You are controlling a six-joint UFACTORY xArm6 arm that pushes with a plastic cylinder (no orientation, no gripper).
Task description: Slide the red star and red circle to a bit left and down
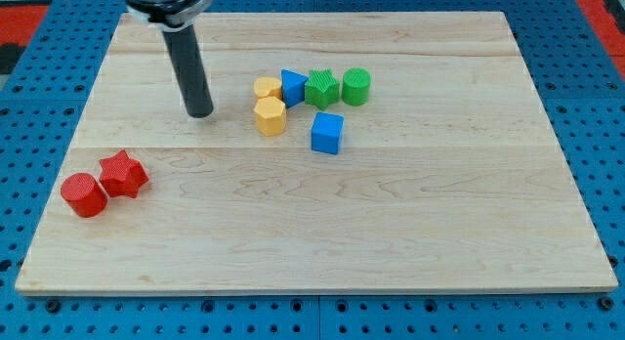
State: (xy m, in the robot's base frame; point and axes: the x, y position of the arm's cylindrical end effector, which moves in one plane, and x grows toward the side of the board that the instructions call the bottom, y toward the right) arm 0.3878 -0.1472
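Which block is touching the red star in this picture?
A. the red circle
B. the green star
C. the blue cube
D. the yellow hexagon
A: the red circle sits against the red star near the view's bottom left, while the other blocks are clustered far off toward the view's top centre; my tip stands apart, above and right of the red pair.

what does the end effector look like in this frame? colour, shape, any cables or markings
A straight dark rod, round in section, charcoal to black with a faint sheen down one side. It hangs from a wider dark round collar cut off by the view's top. My tip is a plain blunt end. No cables, labels or markings show. No fingers: just the rod.
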